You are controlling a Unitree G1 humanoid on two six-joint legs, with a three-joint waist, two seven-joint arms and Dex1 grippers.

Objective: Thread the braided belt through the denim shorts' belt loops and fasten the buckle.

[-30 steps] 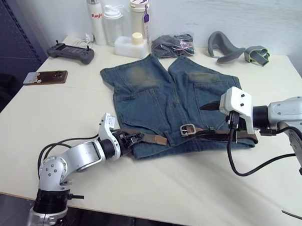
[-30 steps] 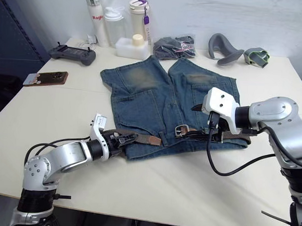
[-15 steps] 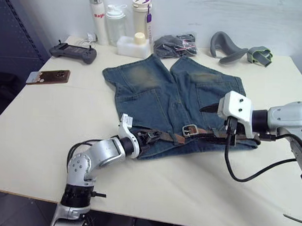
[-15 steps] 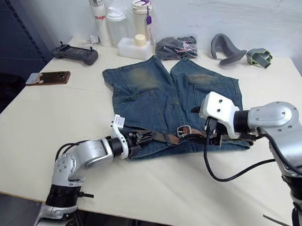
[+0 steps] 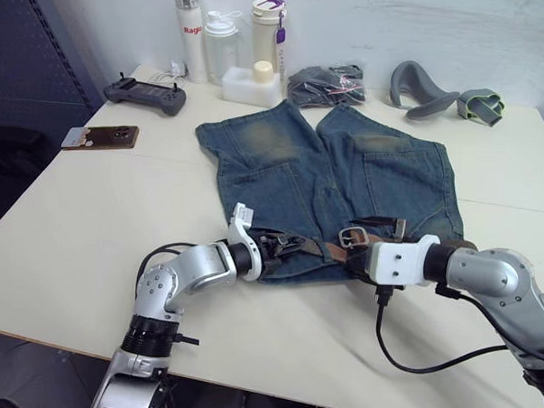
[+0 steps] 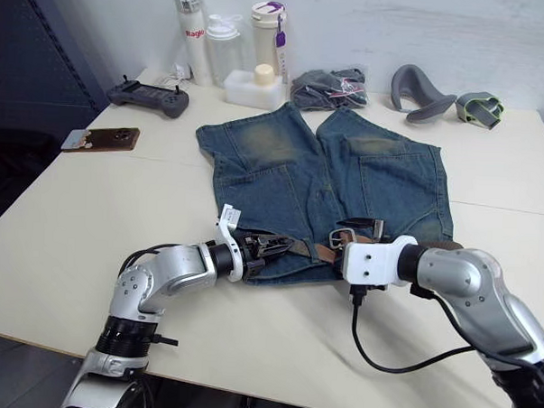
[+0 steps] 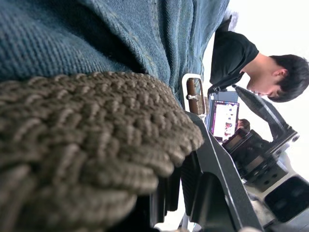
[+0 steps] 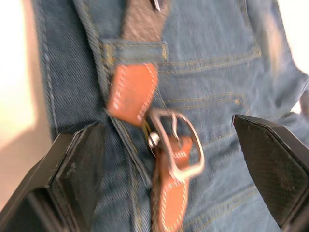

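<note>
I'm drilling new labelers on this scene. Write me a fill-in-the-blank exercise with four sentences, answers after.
1. The left tool grips the braided ____.
2. The right tool's fingers stand open on either side of the silver ____.
3. The belt's brown tip has passed through a denim belt ____.
4. The denim shorts lie flat on the ____.

Missing words: belt; buckle; loop; table
</note>
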